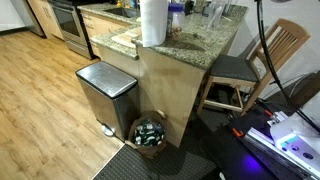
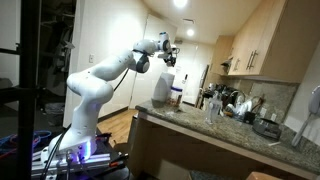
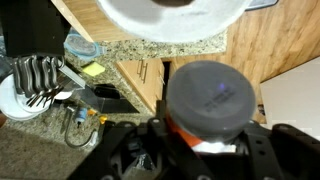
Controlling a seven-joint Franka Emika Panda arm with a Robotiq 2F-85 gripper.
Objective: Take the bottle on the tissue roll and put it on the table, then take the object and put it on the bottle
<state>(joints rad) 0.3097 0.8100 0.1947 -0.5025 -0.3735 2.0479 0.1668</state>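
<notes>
My gripper (image 3: 205,138) is shut on the bottle (image 3: 208,100), which fills the wrist view with its round grey base and an orange label between the dark fingers. The bottle hangs in the air above the white tissue roll (image 3: 200,22), whose top shows below the camera. The roll stands upright near the edge of the speckled granite table (image 1: 200,45), and in an exterior view the gripper (image 2: 169,54) hovers well above the roll (image 2: 162,88). Which thing is the object I cannot tell.
A blue-lidded container (image 1: 176,15) stands next to the roll. A rack of utensils (image 3: 35,80) and a clear plastic bottle (image 3: 80,45) sit on the counter. On the floor are a steel pedal bin (image 1: 105,85), a full basket (image 1: 150,133) and a wooden chair (image 1: 270,50).
</notes>
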